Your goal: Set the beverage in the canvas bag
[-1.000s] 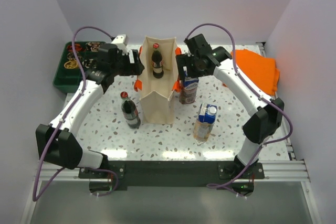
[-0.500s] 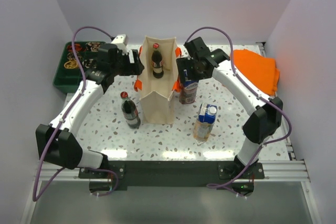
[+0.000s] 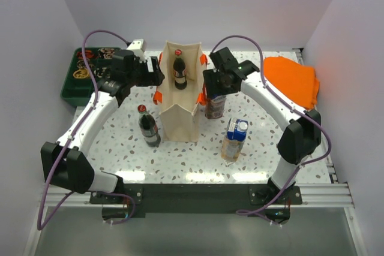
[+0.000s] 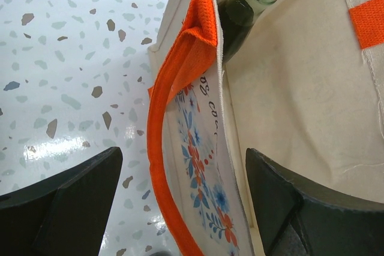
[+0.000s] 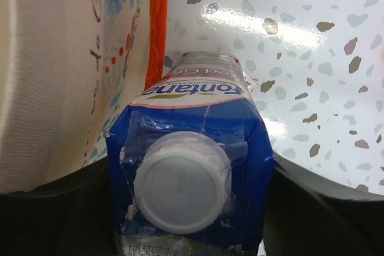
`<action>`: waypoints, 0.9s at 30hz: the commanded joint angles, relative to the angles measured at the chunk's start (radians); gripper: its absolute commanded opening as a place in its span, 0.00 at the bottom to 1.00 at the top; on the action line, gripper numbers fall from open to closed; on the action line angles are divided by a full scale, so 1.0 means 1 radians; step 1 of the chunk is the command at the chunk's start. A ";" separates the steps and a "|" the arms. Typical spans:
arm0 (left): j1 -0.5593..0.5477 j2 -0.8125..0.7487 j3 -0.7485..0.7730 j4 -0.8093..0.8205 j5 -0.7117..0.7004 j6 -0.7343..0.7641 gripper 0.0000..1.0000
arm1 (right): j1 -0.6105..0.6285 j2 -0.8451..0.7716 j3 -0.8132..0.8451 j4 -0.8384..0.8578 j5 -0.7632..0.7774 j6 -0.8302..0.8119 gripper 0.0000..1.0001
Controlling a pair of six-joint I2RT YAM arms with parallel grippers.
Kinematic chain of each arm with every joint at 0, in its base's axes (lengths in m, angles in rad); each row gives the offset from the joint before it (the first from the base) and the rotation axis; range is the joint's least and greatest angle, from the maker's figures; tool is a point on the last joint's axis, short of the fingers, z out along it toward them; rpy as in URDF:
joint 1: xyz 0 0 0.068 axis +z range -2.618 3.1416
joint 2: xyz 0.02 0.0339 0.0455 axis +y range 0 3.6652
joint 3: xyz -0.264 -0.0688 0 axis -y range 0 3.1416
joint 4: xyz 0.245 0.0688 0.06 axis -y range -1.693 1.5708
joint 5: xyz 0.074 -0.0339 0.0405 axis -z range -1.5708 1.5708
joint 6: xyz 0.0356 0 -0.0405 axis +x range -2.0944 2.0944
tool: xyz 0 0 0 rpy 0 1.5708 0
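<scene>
Since a second ago the right tool point(image 3: 215, 89) has dropped from above the blue-topped carton point(image 5: 191, 148) to sit right over it, its jaws drawing in. Everything else has stayed where it was.

That carton stands upright on the counter point(image 3: 180, 163), just beside the right wall of the canvas bag point(image 3: 179, 118), near one orange handle. From the wrist view the dark fingers flank the carton's two sides below its white cap. I cannot tell whether they are pinching it yet or only closing in.

From where I stand, the squeeze wants to land square on the flat sides, below the sloped top, so the carton does not twist or slip. Then it needs a straight lift clear of the bag's rim before moving across, keeping off the handle beside it. The spot inside next to the bottle looks like the place to lower it.

Across the bag, the left tool point(image 4: 183, 205) is spread wide, straddling the left wall and its orange handle without gripping. Pinching that wall would probably steady the mouth.

Counting up: one bag, standing open. Two cola bottles, one inside the bag point(image 3: 179, 71) and one on the counter point(image 3: 148, 126) to its left. Two cartons, the second point(image 3: 234, 139) standing nearer the front. One folded orange cloth point(image 3: 293, 79) at the far right. One green tray point(image 3: 71, 91) at the far left.
</scene>
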 commanded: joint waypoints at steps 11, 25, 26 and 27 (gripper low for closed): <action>-0.004 -0.021 -0.010 0.028 -0.009 0.008 0.88 | 0.001 -0.082 0.068 -0.040 0.099 0.012 0.00; -0.004 -0.032 0.000 0.032 0.011 0.010 0.88 | 0.001 -0.105 0.316 -0.114 0.139 -0.006 0.00; -0.004 -0.032 -0.001 0.034 0.014 0.010 0.88 | 0.002 -0.107 0.330 -0.115 0.144 -0.008 0.00; -0.004 -0.033 -0.001 0.034 0.016 0.010 0.88 | 0.002 -0.107 0.345 -0.118 0.147 -0.008 0.00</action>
